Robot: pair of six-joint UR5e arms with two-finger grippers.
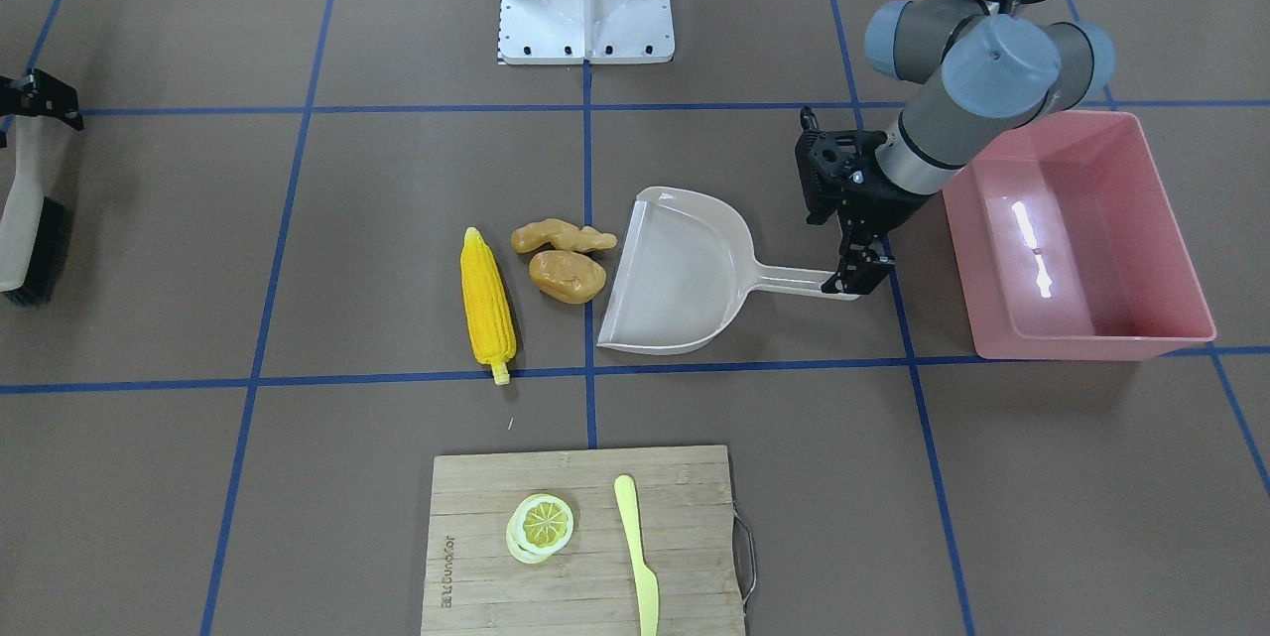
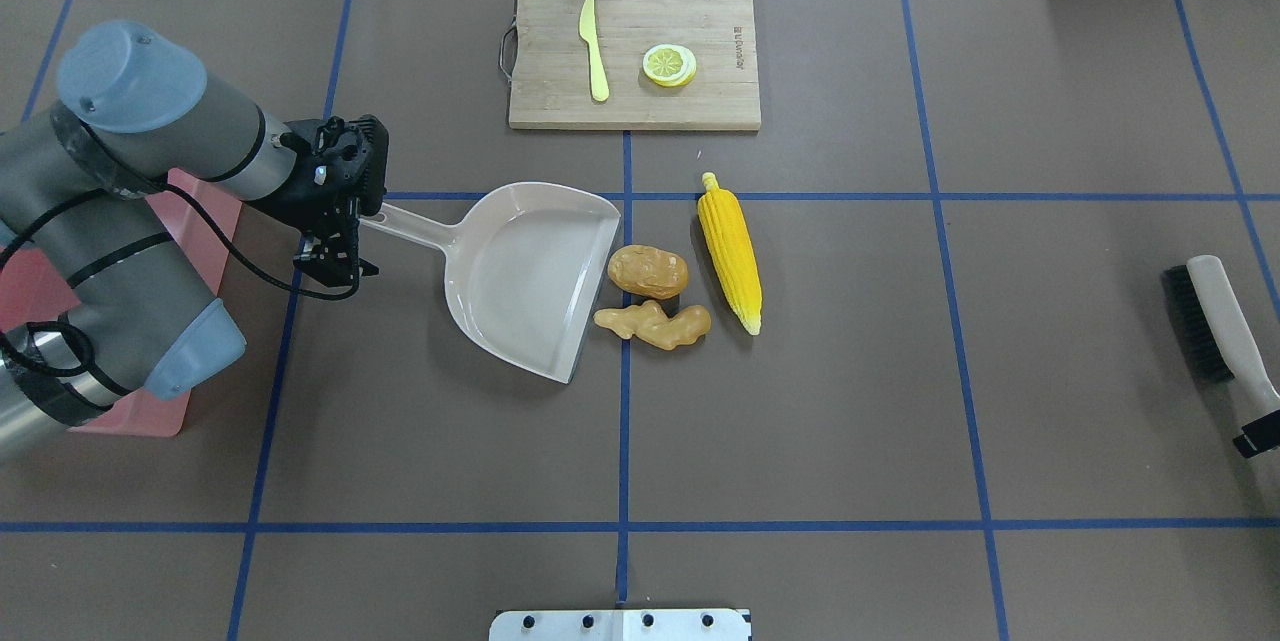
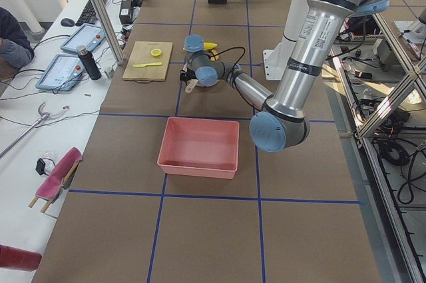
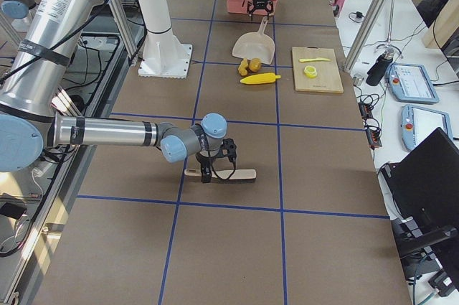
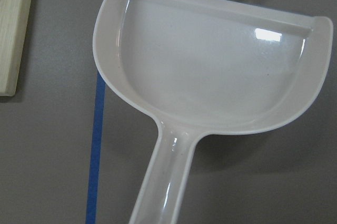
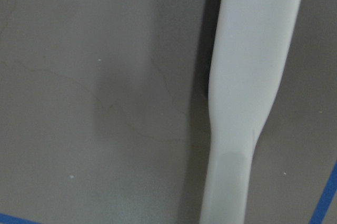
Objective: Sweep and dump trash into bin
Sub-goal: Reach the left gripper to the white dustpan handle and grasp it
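Observation:
The yellow corn cob [image 2: 730,253], brown potato [image 2: 648,271] and tan ginger-like root [image 2: 654,325] lie on the table just off the open lip of the translucent white dustpan [image 2: 530,276]. My left gripper [image 1: 858,274] is at the end of the dustpan's handle [image 1: 794,279] and is open above it; the pan lies flat and empty [image 5: 210,60]. The pink bin [image 1: 1077,239] stands empty right beside that arm. My right gripper [image 1: 40,98] is over the handle of a brush [image 2: 1225,326]; its fingers are open.
A wooden cutting board [image 2: 700,106] with a lemon slice [image 2: 669,64] and a pale yellow knife [image 2: 594,49] lies at the table's far side. The robot's white base plate [image 1: 585,1] is at the near side.

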